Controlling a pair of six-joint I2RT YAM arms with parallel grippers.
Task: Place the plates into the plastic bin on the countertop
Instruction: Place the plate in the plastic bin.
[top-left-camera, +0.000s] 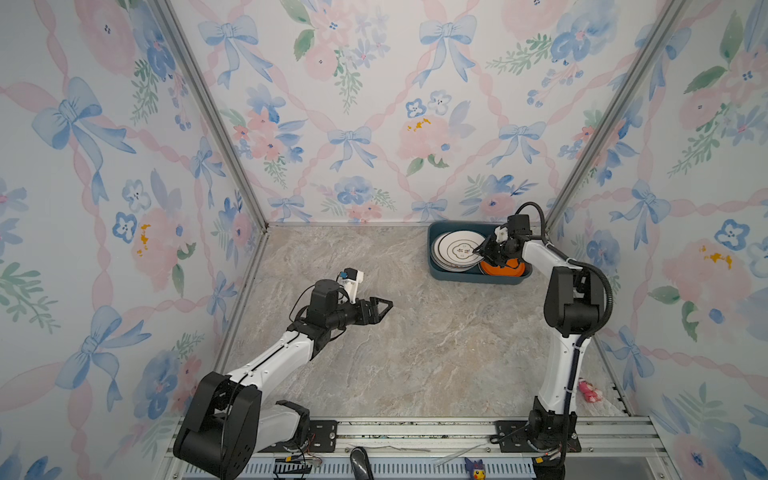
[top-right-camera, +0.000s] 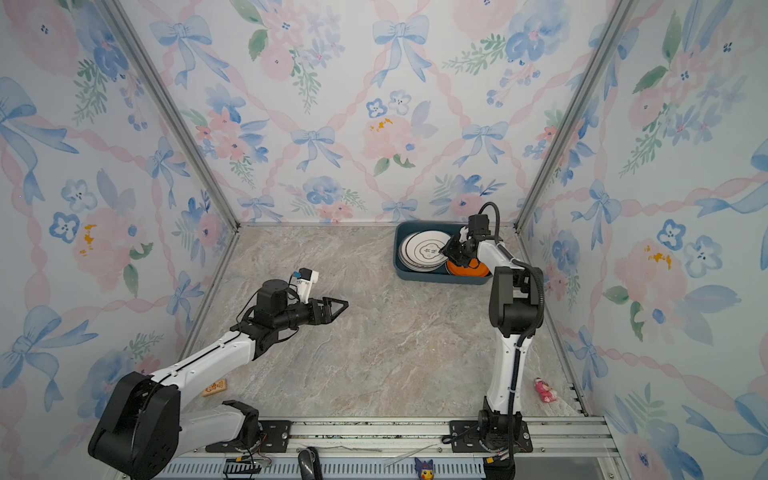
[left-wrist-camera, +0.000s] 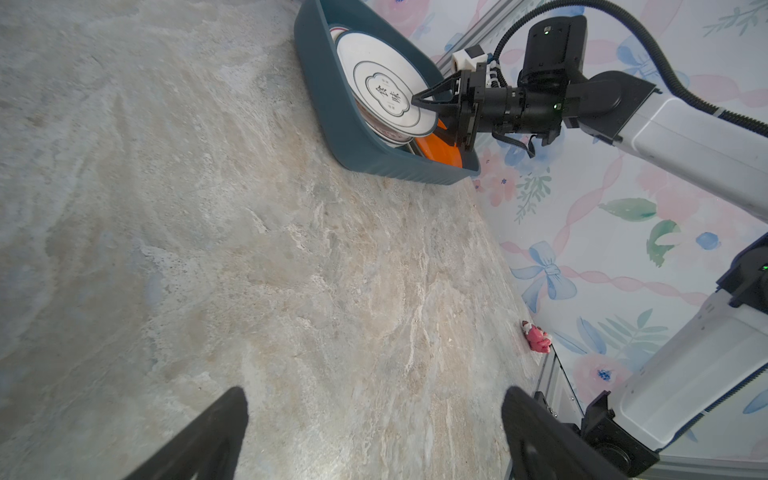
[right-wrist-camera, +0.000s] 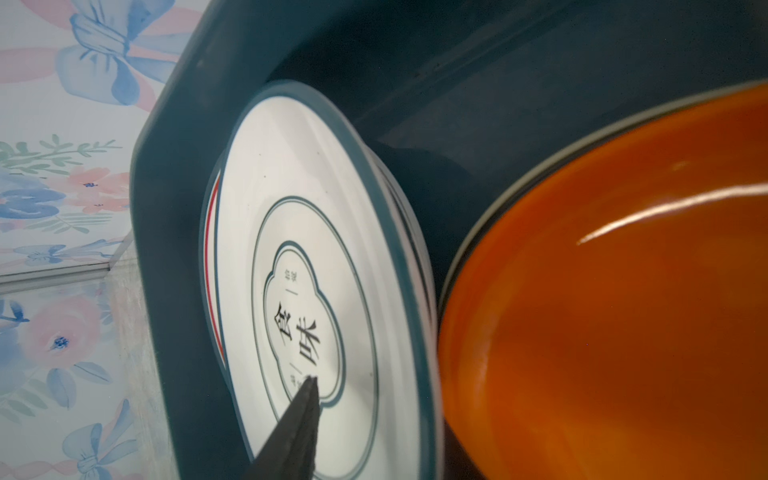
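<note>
The dark teal plastic bin (top-left-camera: 432, 249) (top-right-camera: 397, 249) stands in the countertop's (top-left-camera: 415, 353) far right corner. Inside, a white plate with a lined emblem (top-left-camera: 455, 249) (right-wrist-camera: 299, 187) tops a stack of plates. An orange plate (top-left-camera: 498, 268) (right-wrist-camera: 602, 311) lies beside it. My right gripper (top-left-camera: 478, 251) (left-wrist-camera: 415, 104) reaches over the bin and straddles the white plate's rim. One finger (right-wrist-camera: 299, 424) lies on the plate's face; the other is hidden beneath. My left gripper (top-left-camera: 384, 309) (left-wrist-camera: 374, 403) hovers open and empty over the middle left of the countertop.
A small pink toy (top-left-camera: 590, 390) (left-wrist-camera: 538, 338) lies near the right wall. A small orange-brown tile (top-right-camera: 215, 387) sits by the left arm's base. Papered walls close three sides. A metal rail (top-left-camera: 415, 428) runs along the front, with a little figure (top-left-camera: 475, 467) before it.
</note>
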